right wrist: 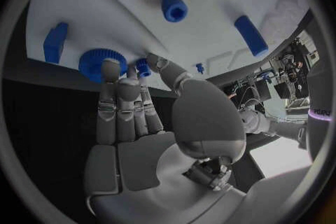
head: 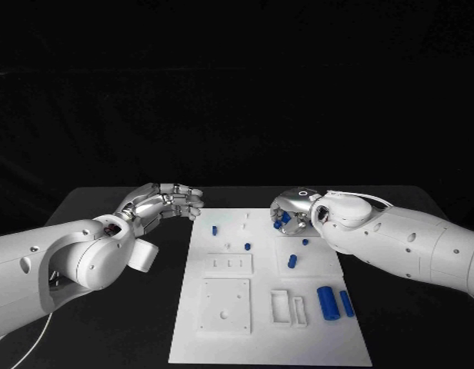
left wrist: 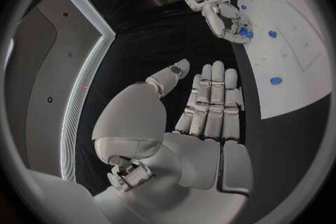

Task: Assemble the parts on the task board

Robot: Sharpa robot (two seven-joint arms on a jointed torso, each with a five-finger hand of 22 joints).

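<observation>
A black table (head: 115, 204) stands against a dark backdrop, bearing the white task board (head: 268, 338). The left hand (head: 161, 204) hovers beside the board's far left corner, fingers straight, empty. The right hand (head: 292, 209) reaches over its far edge, fingertips at a blue gear-shaped part (right wrist: 101, 63); whether it grips, I cannot tell.

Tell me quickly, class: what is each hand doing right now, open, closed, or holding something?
Left hand: open, fingers straight, holding nothing, beside the white board.
Right hand: partly closed, fingers curled, tips at a blue gear on the board, nothing gripped.
</observation>
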